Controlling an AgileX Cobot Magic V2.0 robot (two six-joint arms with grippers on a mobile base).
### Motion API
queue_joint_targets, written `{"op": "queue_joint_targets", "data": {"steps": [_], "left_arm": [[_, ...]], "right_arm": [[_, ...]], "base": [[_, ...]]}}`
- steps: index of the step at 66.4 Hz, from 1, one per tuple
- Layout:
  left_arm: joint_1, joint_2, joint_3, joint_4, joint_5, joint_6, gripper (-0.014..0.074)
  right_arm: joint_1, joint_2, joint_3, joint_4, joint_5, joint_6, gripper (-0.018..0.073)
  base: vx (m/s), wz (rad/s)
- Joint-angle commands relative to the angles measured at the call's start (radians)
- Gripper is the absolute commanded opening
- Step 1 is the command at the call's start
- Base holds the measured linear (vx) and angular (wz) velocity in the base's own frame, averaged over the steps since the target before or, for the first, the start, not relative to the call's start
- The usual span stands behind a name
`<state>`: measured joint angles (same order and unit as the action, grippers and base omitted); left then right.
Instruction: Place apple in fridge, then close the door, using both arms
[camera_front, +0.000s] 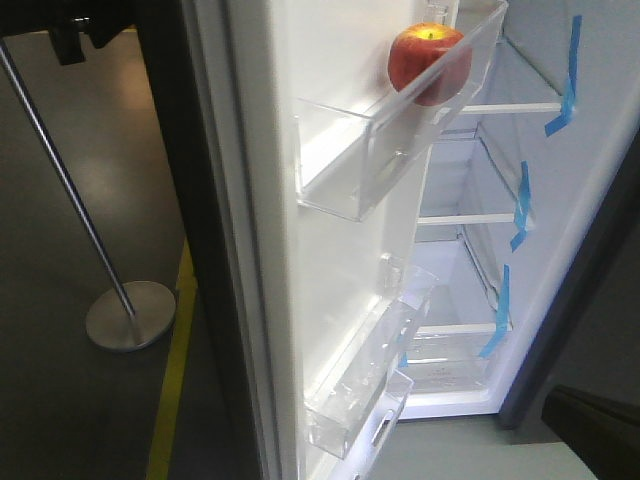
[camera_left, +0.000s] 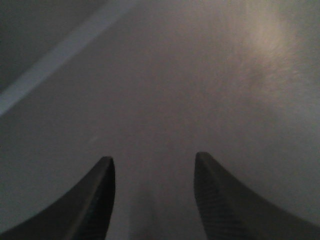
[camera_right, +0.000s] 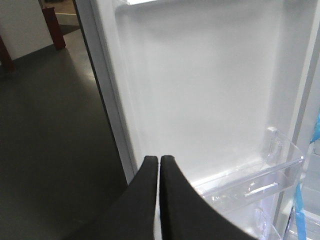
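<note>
At far left of the front view: metal stanchion, round base on dark floor, beside a yellow floor line. Clear of the task items.

Door: open, white inner liner facing the camera, dark edge at its left. Upper clear bin and lower clear bin attached.

Apple: red, yellow-green at the stem dimple, sitting in the upper door bin at its fridge-side end, against the clear front wall. No gripper touches it.

Fridge: interior white, glass shelves, blue tape strips along the right wall. Compartment lit and exposed.

Left gripper: fingers apart, nothing between them, facing a plain grey surface at close range; what that surface is cannot be told.

Right gripper: fingers pressed together, holding nothing, held well back from the door in open space.

Judged status: apple placed; door not yet closed.

Hazards:
- Abrupt push on the door may roll the apple along the bin or jolt it over the rim.
- Right fingertips, if brought near the liner edge, may be pinched between door and cabinet if not withdrawn.
- Contact on a clear bin instead of the panel may crack or unseat it.
- Uneven push may leave the door ajar.
</note>
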<state>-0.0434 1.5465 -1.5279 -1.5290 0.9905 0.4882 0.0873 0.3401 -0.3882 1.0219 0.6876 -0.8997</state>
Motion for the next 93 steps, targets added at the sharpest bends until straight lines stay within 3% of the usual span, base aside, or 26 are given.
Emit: {"op": "queue_joint_targets", "data": {"steps": [1, 12, 21, 33, 40, 48, 62, 75, 82, 93], "left_arm": [[-0.097, -0.040, -0.034, -0.082, 0.052, 0.034, 0.0365], [-0.200, -0.040, -0.034, -0.064, 0.108, 0.101, 0.0365], [-0.210, -0.040, -0.034, -0.064, 0.152, 0.153, 0.0365], [-0.210, -0.040, -0.034, -0.020, 0.148, 0.154, 0.0365], [-0.210, -0.040, -0.034, 0.049, 0.136, 0.154, 0.0365], [-0.210, -0.040, -0.034, 0.149, 0.116, 0.154, 0.0365], [-0.210, -0.040, -0.034, 0.390, 0.050, 0.153, 0.0358], [-0.210, -0.040, -0.034, 0.585, 0.007, 0.150, 0.0337], [-0.210, -0.040, -0.034, 0.632, -0.007, 0.150, 0.0316], [-0.210, -0.040, -0.034, 0.641, -0.024, 0.151, 0.0270]], "right_arm": [[-0.007, 0.007, -0.024, 0.072, -0.072, -0.009, -0.0003], [-0.007, 0.007, -0.025, 0.097, -0.094, -0.009, -0.0002], [-0.007, 0.007, -0.029, 0.100, -0.099, -0.010, -0.0002], [-0.007, 0.007, -0.030, 0.102, -0.168, -0.010, 0.0035], [-0.007, 0.008, -0.046, 0.092, -0.227, -0.010, 0.0120], [-0.007, 0.036, -0.108, 0.047, -0.298, -0.012, 0.0281], [-0.007, 0.209, -0.260, -0.058, -0.492, -0.012, 0.0533], [-0.007, 0.460, -0.394, -0.069, -0.680, -0.032, 0.0557], [-0.007, 0.610, -0.475, -0.069, -0.707, -0.098, 0.0557], [-0.007, 0.805, -0.581, -0.066, -0.823, -0.128, 0.0557]], "base": [[0.00, 0.00], [0.00, 0.00], [0.00, 0.00], [0.00, 0.00], [0.00, 0.00], [0.00, 0.00], [0.00, 0.00], [0.00, 0.00], [0.00, 0.00], [0.00, 0.00]]}}
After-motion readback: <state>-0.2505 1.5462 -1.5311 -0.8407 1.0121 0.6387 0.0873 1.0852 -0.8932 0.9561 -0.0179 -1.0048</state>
